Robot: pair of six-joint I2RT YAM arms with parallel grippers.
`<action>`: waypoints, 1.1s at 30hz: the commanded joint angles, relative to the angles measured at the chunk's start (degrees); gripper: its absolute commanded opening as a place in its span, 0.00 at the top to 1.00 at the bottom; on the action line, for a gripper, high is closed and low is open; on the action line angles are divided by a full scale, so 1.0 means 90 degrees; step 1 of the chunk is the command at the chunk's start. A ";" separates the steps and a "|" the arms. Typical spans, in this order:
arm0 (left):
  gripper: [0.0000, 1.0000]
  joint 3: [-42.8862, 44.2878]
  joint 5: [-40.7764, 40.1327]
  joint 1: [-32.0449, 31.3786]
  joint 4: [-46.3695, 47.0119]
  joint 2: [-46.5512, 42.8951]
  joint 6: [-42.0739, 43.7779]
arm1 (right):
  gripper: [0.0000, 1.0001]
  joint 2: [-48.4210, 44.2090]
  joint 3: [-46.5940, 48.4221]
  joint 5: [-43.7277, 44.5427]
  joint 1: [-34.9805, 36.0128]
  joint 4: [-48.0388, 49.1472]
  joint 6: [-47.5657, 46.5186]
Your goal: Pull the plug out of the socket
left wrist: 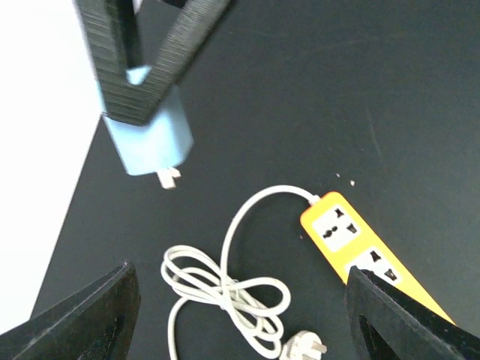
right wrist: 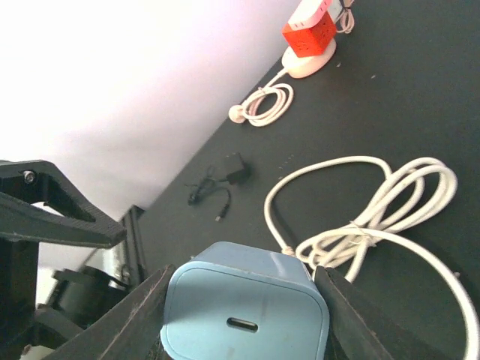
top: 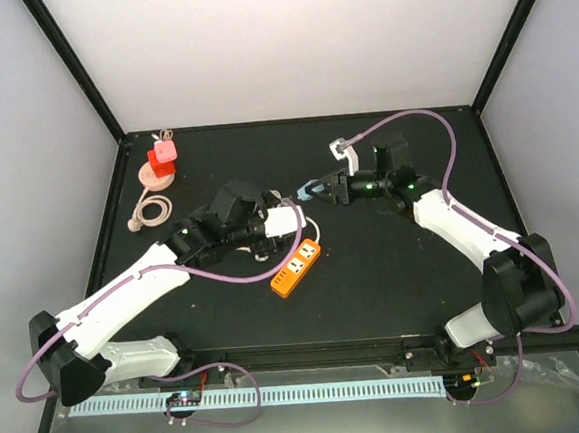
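The light blue plug (right wrist: 247, 315) hangs in the air, clear of the socket, with my right gripper (right wrist: 244, 292) shut on its two sides. Its metal prongs show in the left wrist view, where the plug (left wrist: 150, 146) sits between the right fingers (left wrist: 120, 82). The socket is an orange power strip (top: 294, 268) lying flat on the black table; its white cord (left wrist: 225, 289) lies coiled beside the strip (left wrist: 360, 251). My left gripper (left wrist: 240, 315) hovers above the cord and the strip's end, open, with nothing between its fingers. From above, the right gripper (top: 310, 190) and the left gripper (top: 292, 221) are close together.
A red cube socket (top: 160, 161) with a pink plug stands on a white round base at the far left, with a coiled cord (top: 149, 209) beside it. A small black cable (right wrist: 217, 184) lies on the table.
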 commanded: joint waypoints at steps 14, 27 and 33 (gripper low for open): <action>0.33 0.0883 -0.0180 0.0034 0.0262 0.0527 -0.0741 | 0.69 -0.0540 -0.0816 -0.0645 0.0238 0.2202 0.2157; 0.58 0.1438 -0.0220 0.0037 0.0054 0.1073 -0.0970 | 0.68 -0.0657 -0.0817 -0.0700 0.0462 0.2174 0.2020; 0.76 0.1264 -0.0213 0.0032 0.0145 0.1000 -0.0989 | 0.67 -0.0638 -0.0860 -0.0681 0.0462 0.2193 0.2046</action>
